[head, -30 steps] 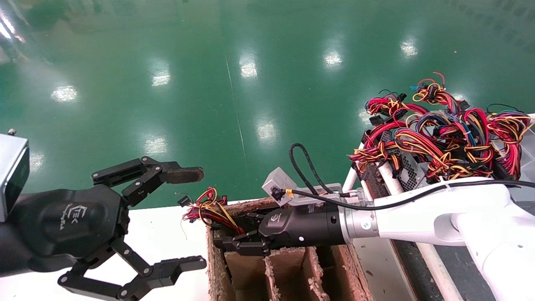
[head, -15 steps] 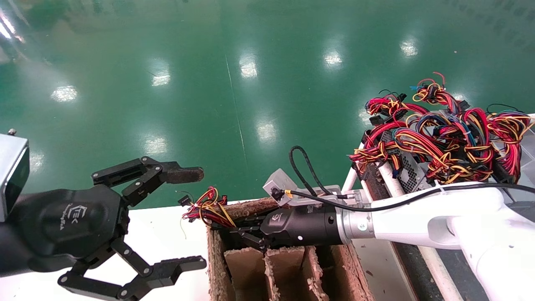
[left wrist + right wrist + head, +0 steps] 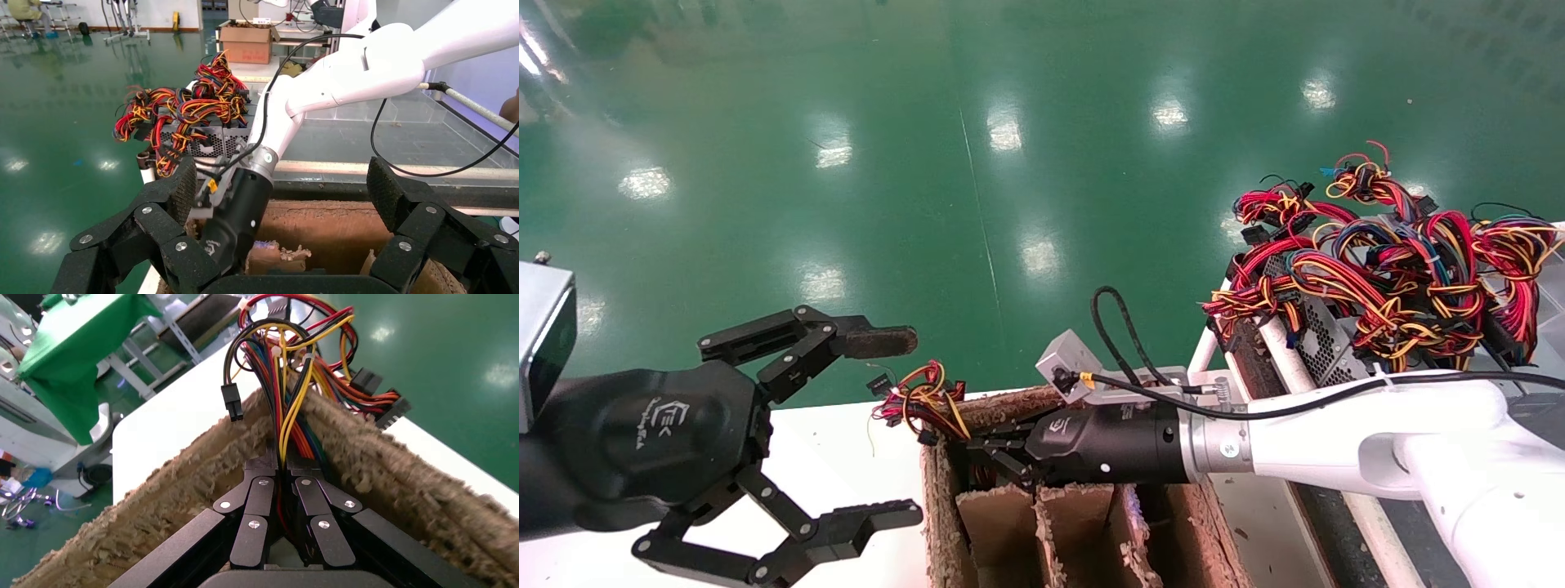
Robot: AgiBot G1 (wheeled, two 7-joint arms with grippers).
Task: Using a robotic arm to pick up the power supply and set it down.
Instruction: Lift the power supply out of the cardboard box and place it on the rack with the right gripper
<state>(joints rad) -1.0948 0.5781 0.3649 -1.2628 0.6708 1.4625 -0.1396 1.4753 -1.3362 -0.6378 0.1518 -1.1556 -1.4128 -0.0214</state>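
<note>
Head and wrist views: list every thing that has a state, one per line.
Right end effector: shut on the wire bundle, inside the cardboard box.
Left end effector: open, empty, parked over the white table.
Wire bundle: pinched, spilling over the box rim.
Cardboard box: open-topped, edges frayed.
</note>
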